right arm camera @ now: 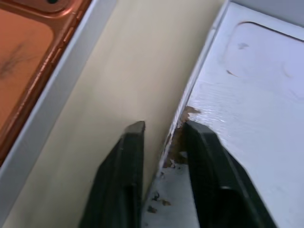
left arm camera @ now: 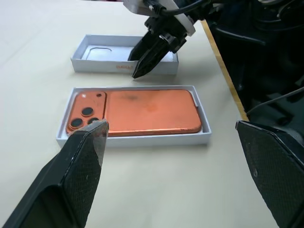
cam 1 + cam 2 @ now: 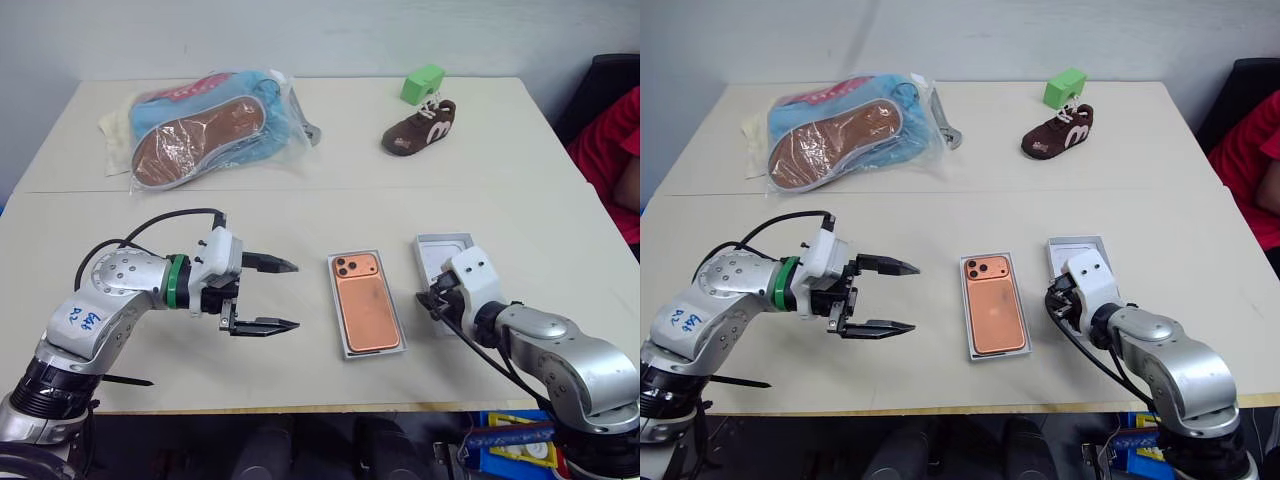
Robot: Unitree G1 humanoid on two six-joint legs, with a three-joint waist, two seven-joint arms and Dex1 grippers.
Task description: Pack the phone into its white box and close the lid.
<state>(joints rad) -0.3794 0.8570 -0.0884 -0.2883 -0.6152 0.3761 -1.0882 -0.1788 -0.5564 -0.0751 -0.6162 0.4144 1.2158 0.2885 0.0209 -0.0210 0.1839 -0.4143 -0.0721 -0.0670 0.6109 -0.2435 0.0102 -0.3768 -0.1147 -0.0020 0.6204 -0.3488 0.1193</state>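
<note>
The orange phone [image 3: 366, 308] lies face down inside the white box [image 2: 133, 139] at the middle of the table, camera cluster at the far end. My left gripper [image 3: 297, 295] hovers open to the left of the box, its fingers pointing at it. The lid [image 3: 441, 250] lies inside up just right of the box. My right gripper [image 3: 432, 300] sits at the lid's left long wall, around its middle. In the right wrist view its two fingers [image 1: 130, 142] stand close together astride the lid's wall [image 1: 190, 95], one inside and one outside.
A plastic bag with blue slippers [image 3: 205, 125] lies at the far left. A brown shoe [image 3: 420, 128] and a green block [image 3: 422, 82] stand at the far right. A person in red [image 3: 610, 150] sits beyond the table's right edge.
</note>
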